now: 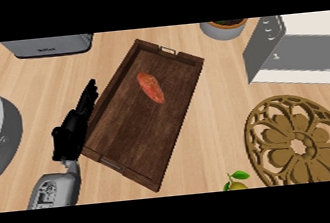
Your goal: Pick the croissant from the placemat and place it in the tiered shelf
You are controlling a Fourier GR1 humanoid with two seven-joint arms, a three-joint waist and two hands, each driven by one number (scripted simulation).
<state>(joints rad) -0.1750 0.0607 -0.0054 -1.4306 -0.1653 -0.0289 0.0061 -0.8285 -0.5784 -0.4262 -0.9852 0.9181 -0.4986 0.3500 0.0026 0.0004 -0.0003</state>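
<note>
From the head view, we see our left hand (74, 126) at the left edge of a dark wooden tray (131, 152), fingers straight and holding nothing. The croissant (151, 87) lies in the tray's upper half, apart from our hand and slanted diagonally across the tray. No placemat like the one the task names shows under it, only this tray. The grey tiered shelf (296, 50) stands at the upper right, well apart across the counter (214, 129). Our right hand does not show.

We judge the croissant light, soft and flaky, easily crushed. We would take it across its thick middle, fingers on one long side and thumb on the other, closing gently.
</note>
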